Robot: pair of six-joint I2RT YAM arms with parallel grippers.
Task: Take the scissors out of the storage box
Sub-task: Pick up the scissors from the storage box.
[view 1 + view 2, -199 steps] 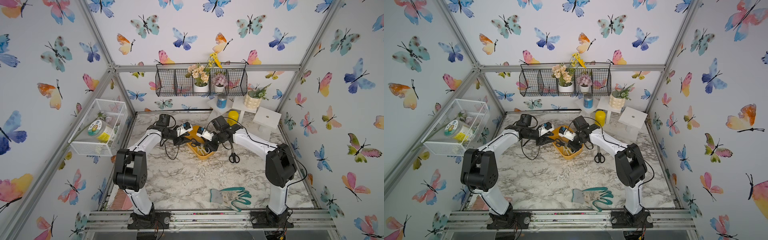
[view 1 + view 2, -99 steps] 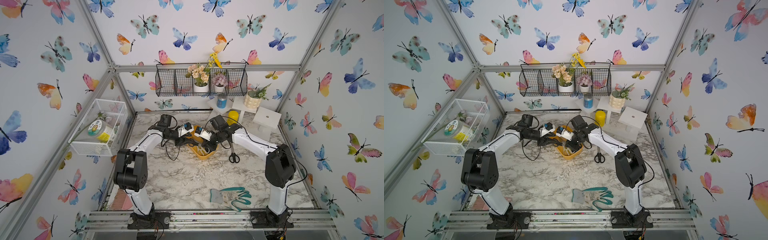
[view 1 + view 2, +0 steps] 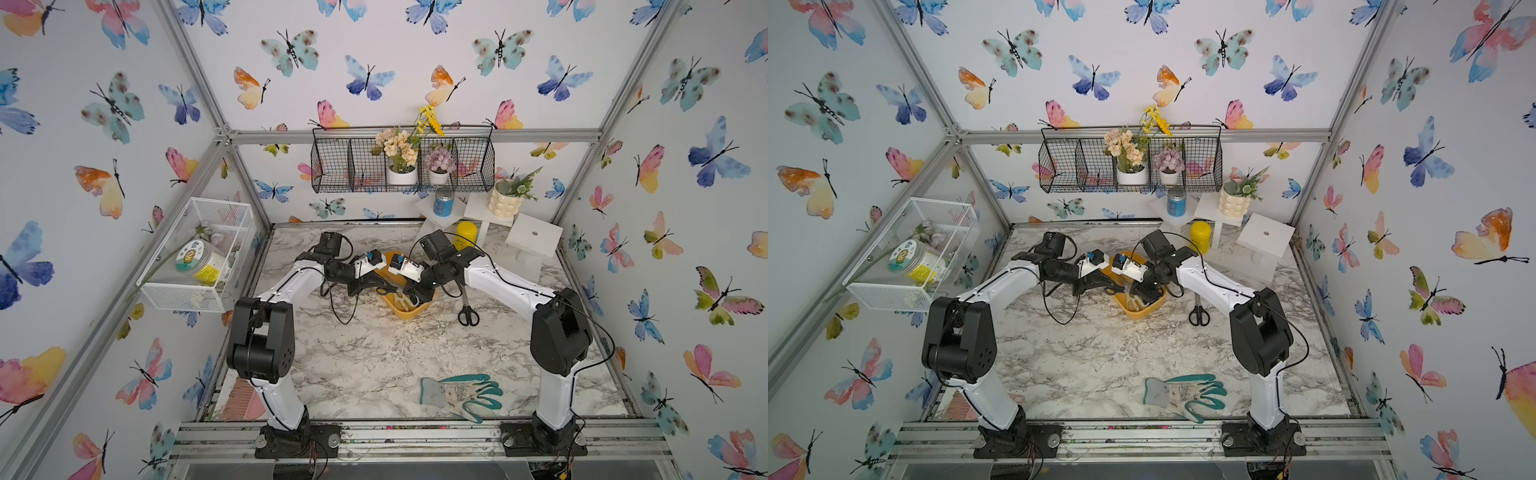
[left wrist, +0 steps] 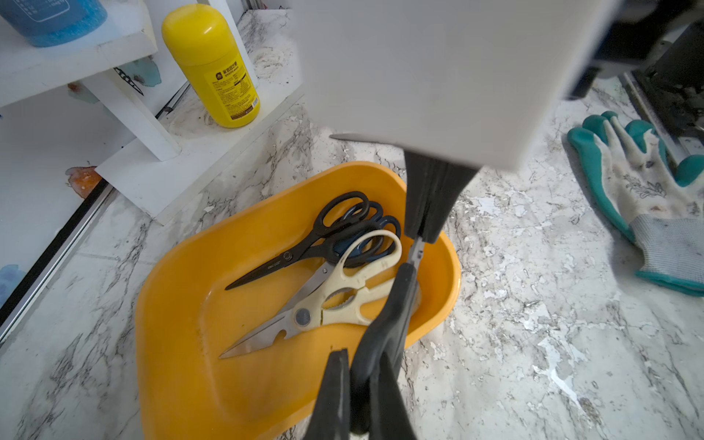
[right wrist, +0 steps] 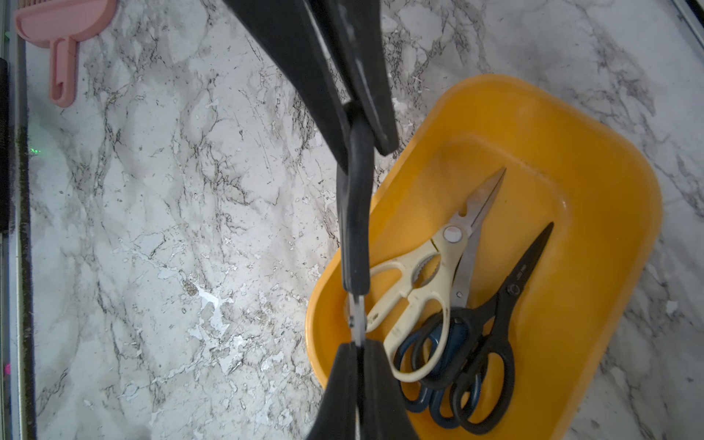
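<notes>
Handover above the storage box [image 4: 183, 304]: right hand [image 5: 360, 344] clamped on the blades [image 4: 416, 253], left hand [image 4: 362, 358] clamped on the handle [image 4: 392, 316] of one black scissors [image 5: 356, 213]. Both grips likely guard against a drop mid-pass.

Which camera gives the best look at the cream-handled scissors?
The right wrist view: the cream-handled scissors lie nearly whole and large. The left wrist view hides part of a handle; both top views show a pale speck.
</notes>
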